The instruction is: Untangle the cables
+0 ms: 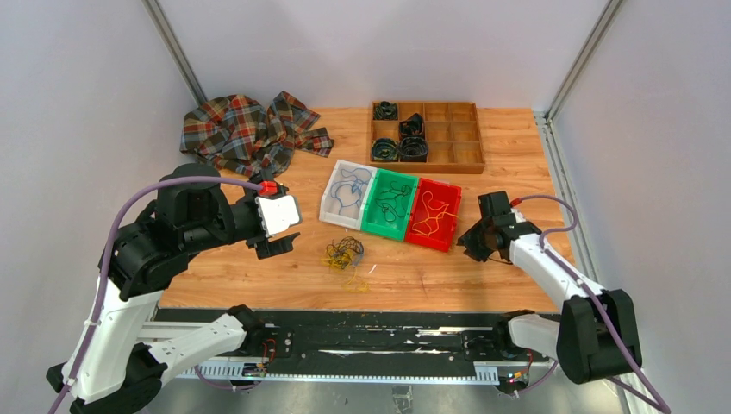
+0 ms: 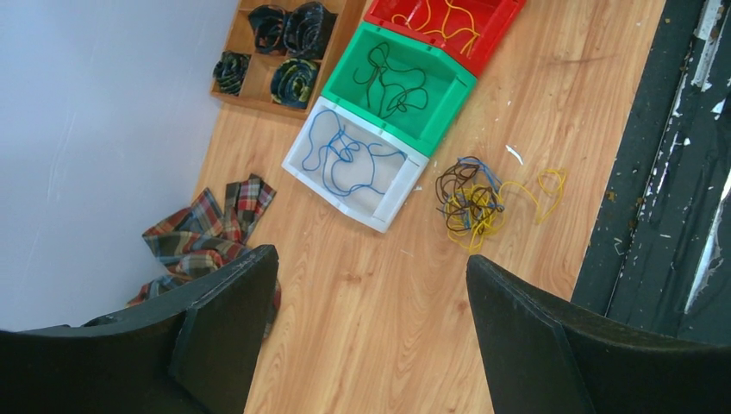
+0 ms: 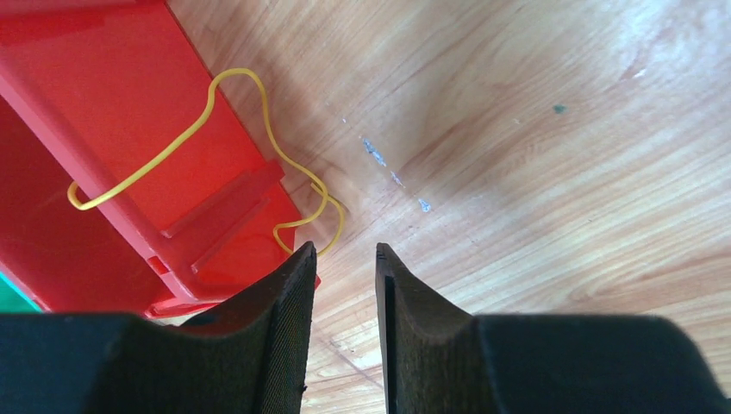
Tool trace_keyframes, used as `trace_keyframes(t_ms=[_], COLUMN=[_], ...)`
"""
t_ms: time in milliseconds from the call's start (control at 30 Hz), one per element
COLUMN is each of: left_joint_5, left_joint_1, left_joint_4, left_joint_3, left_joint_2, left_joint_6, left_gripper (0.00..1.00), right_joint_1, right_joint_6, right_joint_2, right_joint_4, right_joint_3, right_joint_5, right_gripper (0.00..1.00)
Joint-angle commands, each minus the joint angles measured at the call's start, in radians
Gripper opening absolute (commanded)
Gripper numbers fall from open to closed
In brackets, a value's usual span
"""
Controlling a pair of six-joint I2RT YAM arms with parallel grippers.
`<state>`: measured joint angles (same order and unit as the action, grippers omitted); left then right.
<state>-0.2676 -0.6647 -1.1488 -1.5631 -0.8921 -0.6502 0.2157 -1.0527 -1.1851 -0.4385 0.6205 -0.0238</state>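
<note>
Hovering wide open and empty, the left end effector (image 2: 371, 259) surveys the cables (image 2: 470, 203), clumped ahead-right on the counter (image 2: 345, 328). The right end effector (image 3: 345, 250), slightly parted and empty, faces a yellow strand (image 3: 233, 72) overhanging the red bin (image 3: 129, 112), probably to tuck it in.

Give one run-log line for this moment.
left hand: open, empty | right hand: open, beside red plastic bin | thin yellow cable: draped over bin wall | tangled yellow-blue-black cable clump: on table
</note>
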Motion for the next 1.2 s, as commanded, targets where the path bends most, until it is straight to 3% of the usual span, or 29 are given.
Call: trace_keyframes(t_ms=[0,400,867,1167], left_joint_5=[-0.019,-0.019,-0.021,-0.026], left_joint_1=[-0.007,-0.007,-0.007,-0.007], left_joint_4=[0.008,0.008,0.008,0.008], left_joint_3=[0.001,-0.003,-0.011,-0.012], left_joint_2=[0.002,-0.001,-0.001,-0.002], left_joint_6=[0.013,0.014,0.018,0.025], left_gripper=[0.84,0.84,0.84,0.84], right_joint_1=[-0.017,-0.018,-0.050,-0.049], right_joint_6=[-0.066,-0.140,-0.174,-0.192], right_joint_2=[0.045,-0.109,0.051,-0.081], right_joint_4=[-0.043,0.053,0.028,0.114], right_joint_3=[-0.019,-0.006,-0.057,-0.023], right_joint_5=[-0.080,0.002,-0.057,0.038], right_gripper=[0.32,0.33,0.34,0.34])
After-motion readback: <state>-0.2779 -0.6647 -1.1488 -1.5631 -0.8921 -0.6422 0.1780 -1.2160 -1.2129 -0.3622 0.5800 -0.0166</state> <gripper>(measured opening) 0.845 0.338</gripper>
